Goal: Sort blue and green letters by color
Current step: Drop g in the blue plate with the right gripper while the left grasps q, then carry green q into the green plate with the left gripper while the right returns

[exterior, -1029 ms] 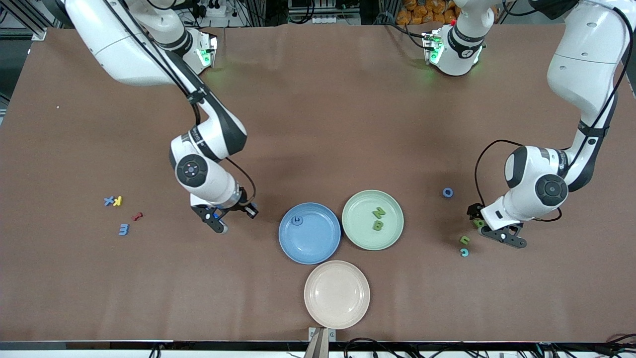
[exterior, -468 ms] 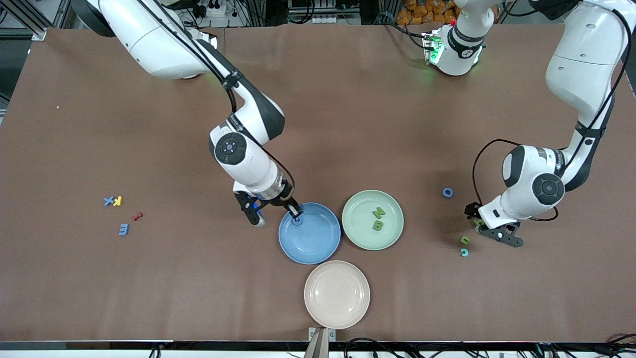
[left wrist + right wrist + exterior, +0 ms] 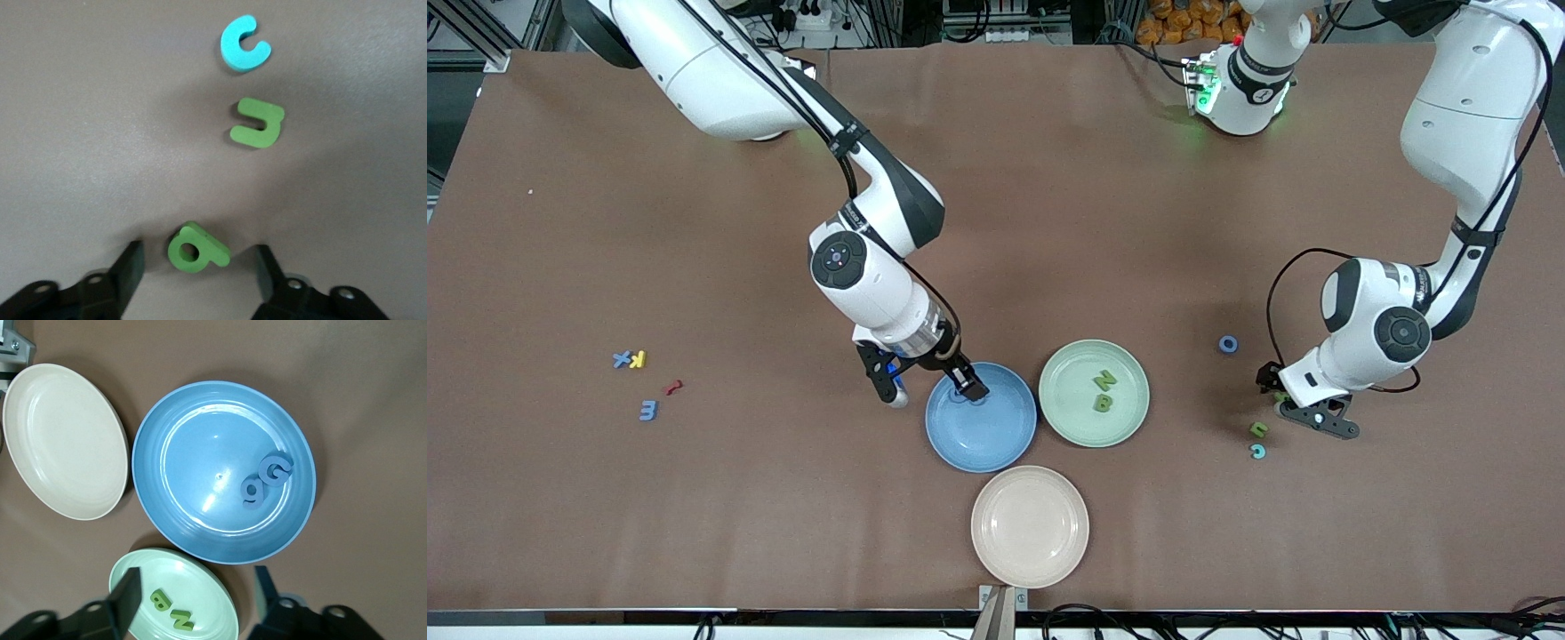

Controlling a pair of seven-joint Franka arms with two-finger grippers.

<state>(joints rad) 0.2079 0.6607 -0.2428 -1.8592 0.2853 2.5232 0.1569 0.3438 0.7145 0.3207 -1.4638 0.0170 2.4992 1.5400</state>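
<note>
While raised high over the blue plate [image 3: 982, 418] holding blue letters [image 3: 265, 481], right gripper [image 3: 929, 388] spread empty; left gripper [image 3: 197, 267] low, fingers wide around green letter [image 3: 197, 248].

Robotics lab, two arms [image 3: 871, 284], cables

The table [image 3: 1049, 222] is plain brown. Three plates are blue [image 3: 200, 440], pale green [image 3: 1067, 409] and cream [image 3: 60, 433]. Periwinkle G [image 3: 275, 472] and 9 [image 3: 252, 493] lie in the blue plate, leaf-green N [image 3: 1105, 380] and B [image 3: 1103, 403] in the green one. Loose pieces: green P [image 3: 195, 248], green U [image 3: 257, 124], turquoise C [image 3: 243, 44], blue O [image 3: 1228, 344], blue X [image 3: 620, 359], yellow K [image 3: 638, 359], red squiggle [image 3: 672, 387], blue 3 [image 3: 648, 410].
</note>
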